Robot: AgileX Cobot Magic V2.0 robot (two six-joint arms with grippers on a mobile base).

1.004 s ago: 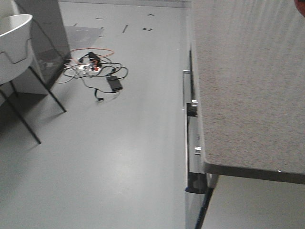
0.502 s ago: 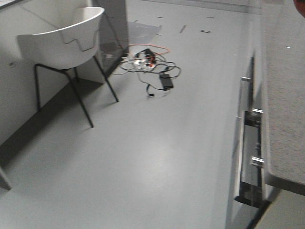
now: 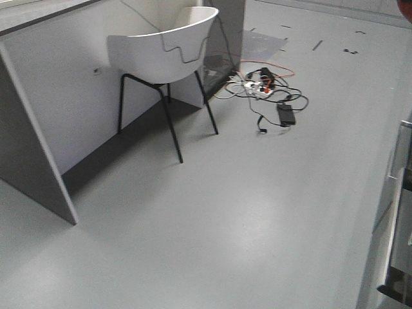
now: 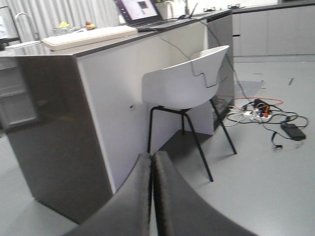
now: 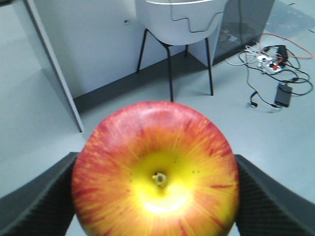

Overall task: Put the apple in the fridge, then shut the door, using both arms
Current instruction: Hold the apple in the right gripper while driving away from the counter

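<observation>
My right gripper [image 5: 156, 211] grasps the apple [image 5: 155, 169] between both pads; my left gripper [image 4: 151, 191] is clenched, empty. A white chair [image 3: 170, 55] and floor cables [image 3: 267, 87] lie ahead.

A white chair [image 3: 168, 55] stands at a grey counter [image 3: 58, 109] before me, cables [image 3: 265, 87] tangled on the pale floor [image 3: 225, 212].

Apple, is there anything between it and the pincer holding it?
Nothing visible. The glossy red-and-yellow apple sits directly between the right pincer's dark ribbed foam pads, touching one on each side.
</observation>
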